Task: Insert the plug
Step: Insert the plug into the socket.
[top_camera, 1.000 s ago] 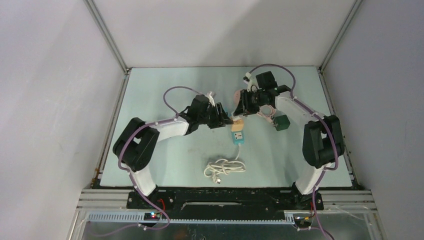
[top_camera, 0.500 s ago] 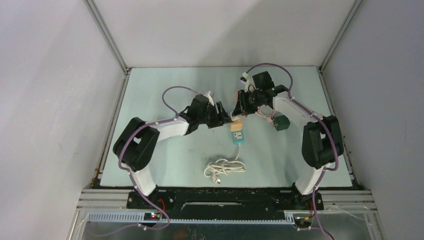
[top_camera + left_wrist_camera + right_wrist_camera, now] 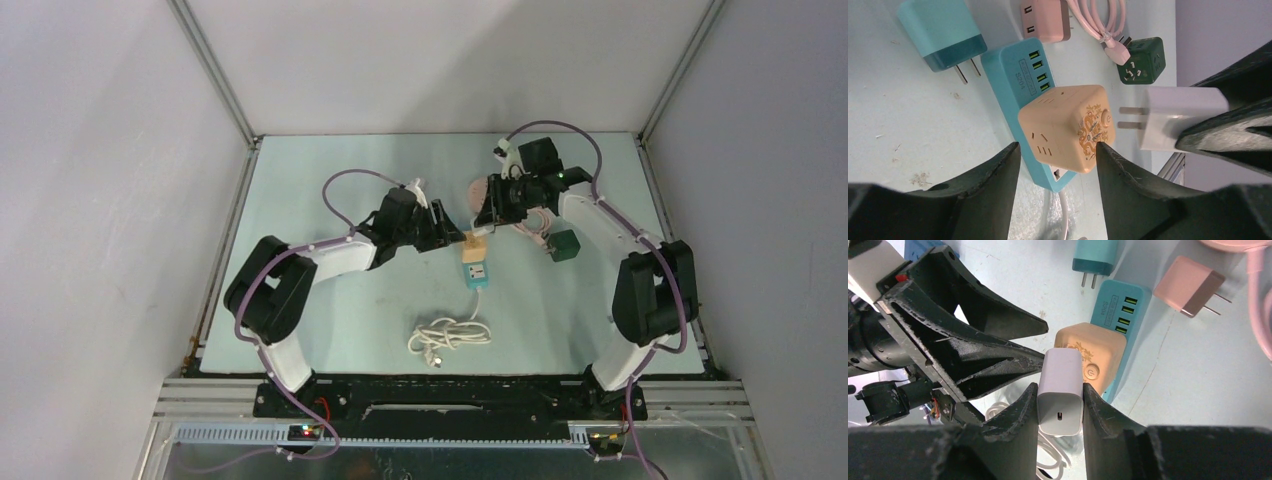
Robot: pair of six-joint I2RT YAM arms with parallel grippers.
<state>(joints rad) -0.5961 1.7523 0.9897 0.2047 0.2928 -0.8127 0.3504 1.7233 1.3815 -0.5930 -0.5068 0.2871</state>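
- The right jaws pinch the white plug (image 3: 1060, 392), with its prongs (image 3: 1131, 117) pointing at the peach cube socket (image 3: 1063, 127) and just short of its face.
- The left jaws are part open by the cube socket, not gripping it.
- The plug is not yet inserted; final alignment and the push remain.

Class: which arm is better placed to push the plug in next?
Right: the right claw grips the white plug, prongs facing the peach cube; the left claw is part open by that cube, not holding it.

pale table (image 3: 330, 310) carries teal strip (image 3: 477, 272), coiled white cable (image 3: 449, 335), green cube (image 3: 564, 245).
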